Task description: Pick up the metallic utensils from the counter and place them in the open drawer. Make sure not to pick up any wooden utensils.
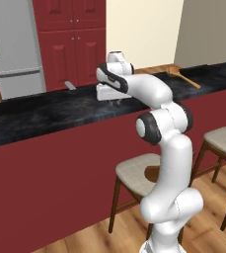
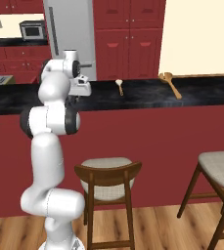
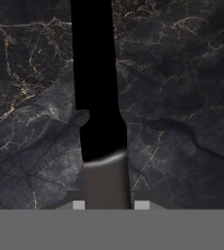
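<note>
Hand view: the fingertips (image 3: pixel 78 205) are seen on either side of the knife (image 3: pixel 99 97), close against its grey blade; whether it is actually gripped cannot be told. The knife lies flat on the black stone counter (image 3: pixel 182 97), its black handle running away from the gripper (image 3: pixel 110 205). From the left base view the gripper (image 1: pixel 115 101) is lowered onto the counter (image 1: pixel 45 116). Farther along, a small pale-bowled spoon (image 2: pixel 119 86) and a larger wooden spoon (image 2: pixel 171 84) are seen lying well apart from the gripper (image 2: pixel 75 99).
</note>
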